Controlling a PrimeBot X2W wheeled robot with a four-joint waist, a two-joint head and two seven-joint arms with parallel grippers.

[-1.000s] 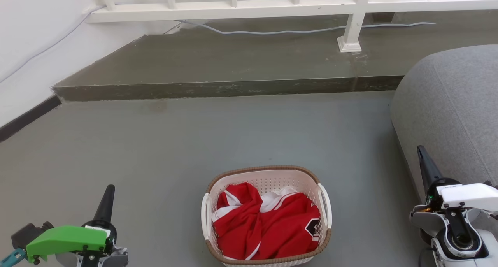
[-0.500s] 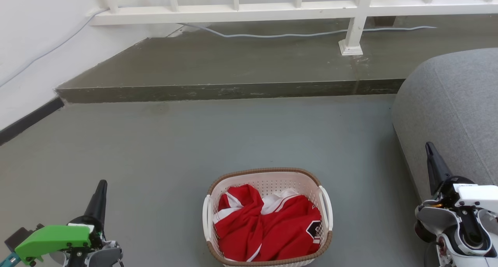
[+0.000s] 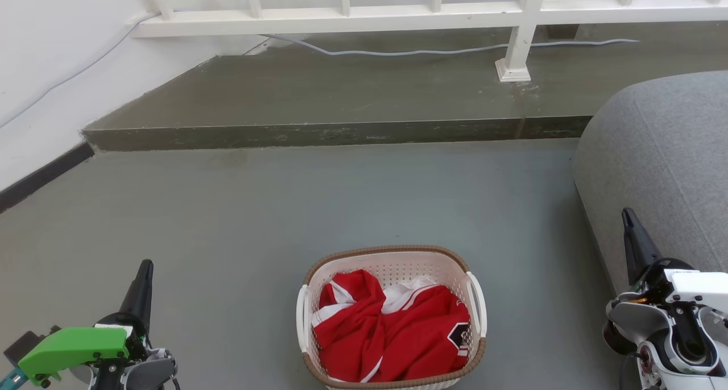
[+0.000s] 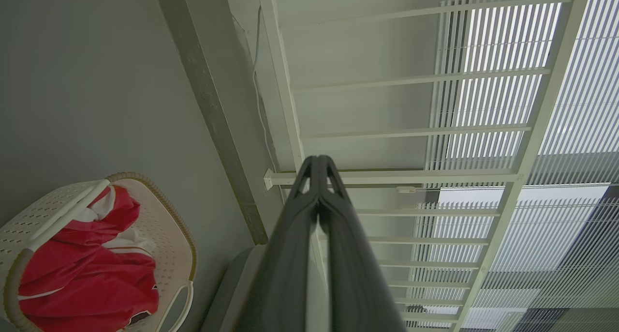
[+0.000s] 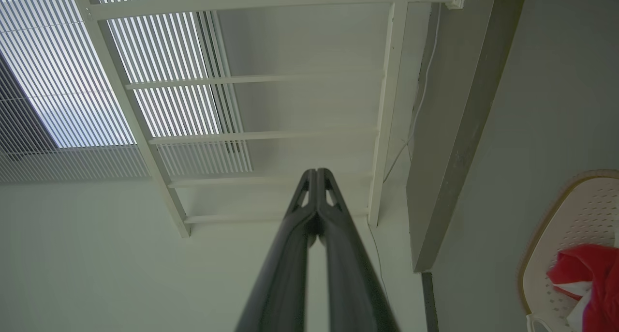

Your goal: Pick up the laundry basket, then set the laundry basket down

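The laundry basket (image 3: 392, 257), cream-white with a brown woven-look rim and two white side handles, stands on the grey floor at the bottom middle of the head view, holding red and white clothing. It also appears at the lower left of the left wrist view (image 4: 43, 208) and at the right edge of the right wrist view (image 5: 575, 211). My left gripper (image 3: 145, 266) is shut, well to the basket's left and apart from it. My right gripper (image 3: 627, 215) is shut, to the basket's right beside the grey cushion. In each wrist view the fingertips meet: left gripper (image 4: 318, 160), right gripper (image 5: 316, 172).
A raised concrete step (image 3: 318, 131) crosses the floor beyond the basket, with a white railing (image 3: 398, 12) and a cable (image 3: 398, 52) behind it. A large grey cushion (image 3: 660, 162) fills the right side. A white wall (image 3: 51, 66) runs along the left.
The view has shifted slightly, so the camera moved. Since a second ago the left gripper has moved slightly up and left, and the right gripper has shifted slightly right. The basket stays put.
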